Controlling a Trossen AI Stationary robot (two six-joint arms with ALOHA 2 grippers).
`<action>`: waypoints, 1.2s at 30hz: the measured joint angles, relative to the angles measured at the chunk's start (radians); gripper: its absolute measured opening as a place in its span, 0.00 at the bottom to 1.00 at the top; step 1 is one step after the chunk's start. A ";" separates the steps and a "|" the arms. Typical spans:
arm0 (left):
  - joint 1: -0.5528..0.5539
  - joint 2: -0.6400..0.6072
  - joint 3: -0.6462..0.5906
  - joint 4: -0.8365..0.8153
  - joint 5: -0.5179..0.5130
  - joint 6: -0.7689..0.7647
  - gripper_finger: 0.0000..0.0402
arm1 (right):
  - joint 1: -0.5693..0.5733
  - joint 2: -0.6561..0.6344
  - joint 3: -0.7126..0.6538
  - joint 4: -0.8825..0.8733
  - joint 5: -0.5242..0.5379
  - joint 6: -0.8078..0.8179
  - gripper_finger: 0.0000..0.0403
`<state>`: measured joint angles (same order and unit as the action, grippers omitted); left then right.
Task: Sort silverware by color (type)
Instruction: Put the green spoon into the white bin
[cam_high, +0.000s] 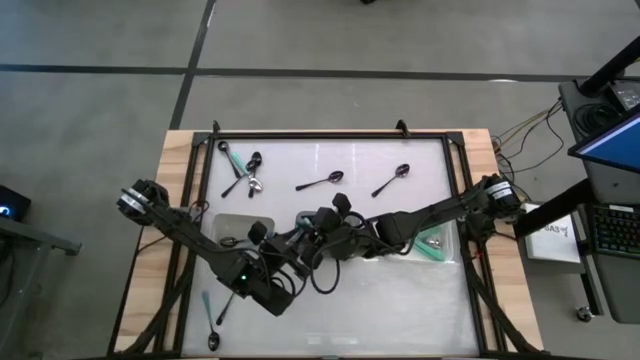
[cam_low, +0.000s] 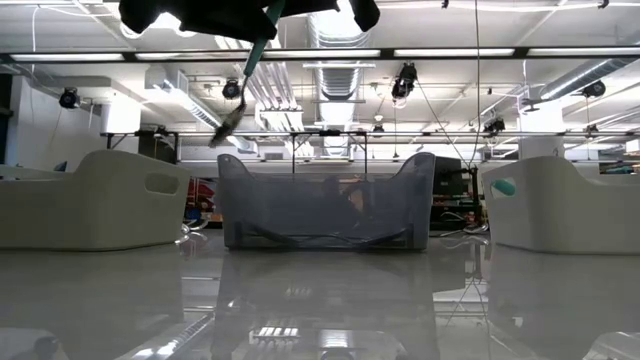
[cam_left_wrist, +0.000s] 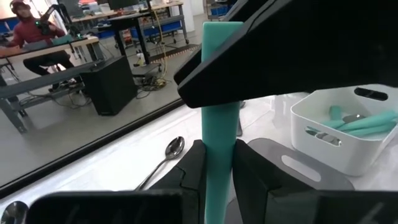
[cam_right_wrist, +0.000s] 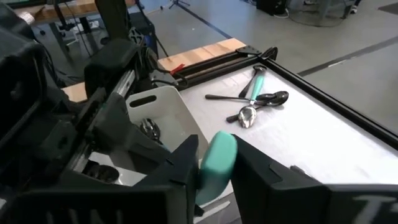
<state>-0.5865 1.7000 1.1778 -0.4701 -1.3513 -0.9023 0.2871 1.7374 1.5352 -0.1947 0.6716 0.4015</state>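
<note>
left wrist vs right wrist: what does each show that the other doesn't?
Left wrist only: the white tray holding mint-green spoons, two dark spoons on the table, and a person seated at a desk in the room. Right wrist only: a white tray with dark spoons, plus a cluster of loose spoons near the table's black frame. Both: a mint-green spoon held between both grippers, left gripper and right gripper shut on it.
</note>
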 joint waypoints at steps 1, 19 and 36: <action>0.000 0.000 0.000 0.003 0.000 0.001 0.09 | 0.000 0.000 0.000 0.002 0.000 0.000 0.14; -0.002 -0.023 0.001 0.052 0.034 0.007 0.23 | -0.015 -0.026 -0.002 -0.187 -0.007 -0.046 0.10; -0.002 -0.043 -0.001 0.041 0.059 0.030 0.27 | 0.027 -0.307 0.074 -1.049 -0.102 0.357 0.10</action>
<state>-0.5884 1.6575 1.1770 -0.4291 -1.2918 -0.8722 0.3144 1.4309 1.6089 -1.2433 0.5699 0.7586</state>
